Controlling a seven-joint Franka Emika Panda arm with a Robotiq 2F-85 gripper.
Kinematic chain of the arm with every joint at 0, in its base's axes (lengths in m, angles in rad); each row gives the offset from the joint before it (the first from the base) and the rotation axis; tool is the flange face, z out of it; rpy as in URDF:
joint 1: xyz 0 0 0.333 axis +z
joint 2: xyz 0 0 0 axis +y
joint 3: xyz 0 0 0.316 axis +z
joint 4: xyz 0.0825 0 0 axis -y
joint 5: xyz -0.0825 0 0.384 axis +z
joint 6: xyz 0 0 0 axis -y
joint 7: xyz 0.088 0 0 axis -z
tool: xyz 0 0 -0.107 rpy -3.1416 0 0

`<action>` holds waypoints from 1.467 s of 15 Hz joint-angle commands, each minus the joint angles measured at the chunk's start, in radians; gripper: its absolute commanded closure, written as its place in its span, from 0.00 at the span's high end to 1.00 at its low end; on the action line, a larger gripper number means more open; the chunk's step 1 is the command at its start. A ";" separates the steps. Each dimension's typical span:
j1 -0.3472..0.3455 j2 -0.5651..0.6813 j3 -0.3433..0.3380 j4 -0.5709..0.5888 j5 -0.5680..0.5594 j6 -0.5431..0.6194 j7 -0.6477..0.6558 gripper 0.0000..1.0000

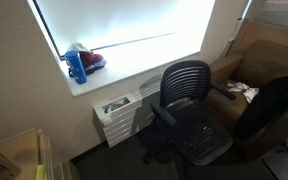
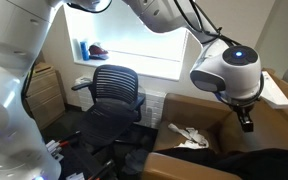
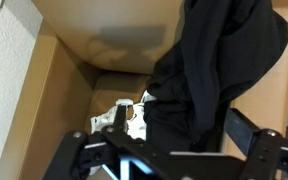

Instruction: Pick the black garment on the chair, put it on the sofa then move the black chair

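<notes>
The black garment (image 3: 224, 50) lies draped over the seat and one arm of the brown sofa (image 3: 104, 40). It also shows as a dark heap (image 1: 279, 100) on the sofa (image 1: 246, 52) in an exterior view, and at the bottom edge (image 2: 254, 162) of an exterior view. My gripper (image 3: 179, 125) hangs well above the garment, its jaws wide open and holding nothing; in an exterior view the gripper (image 2: 246, 122) points down over the sofa (image 2: 194, 115). The black chair (image 1: 189, 100) stands empty by the window, and shows again (image 2: 114, 90) in an exterior view.
A small white cloth (image 3: 136, 125) lies on the sofa seat beside the garment. A blue bottle (image 1: 77, 65) and a red object stand on the window sill. A white radiator sits under the sill next to the chair. A wooden cabinet (image 2: 44, 90) stands to the left of the chair.
</notes>
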 commanded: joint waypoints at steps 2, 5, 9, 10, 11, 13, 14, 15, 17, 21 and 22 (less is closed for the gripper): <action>-0.022 0.018 0.028 -0.002 -0.069 0.005 0.039 1.00; 0.007 0.005 0.082 -0.088 -0.148 -0.064 -0.009 1.00; 0.018 0.041 0.186 -0.116 -0.169 -0.139 -0.062 1.00; 0.027 0.057 0.209 -0.114 -0.152 -0.110 -0.093 1.00; 0.033 0.073 0.228 -0.110 -0.135 -0.079 -0.122 1.00; 0.045 0.077 0.210 -0.099 -0.155 -0.100 -0.068 1.00; 0.050 0.084 0.215 -0.099 -0.154 -0.096 -0.074 1.00; 0.051 0.086 0.217 -0.099 -0.154 -0.095 -0.077 1.00; 0.056 0.103 0.206 -0.084 -0.156 -0.070 -0.061 1.00; 0.037 0.281 0.280 0.084 0.007 0.005 0.035 1.00; 0.031 0.322 0.313 0.130 0.059 0.029 0.021 1.00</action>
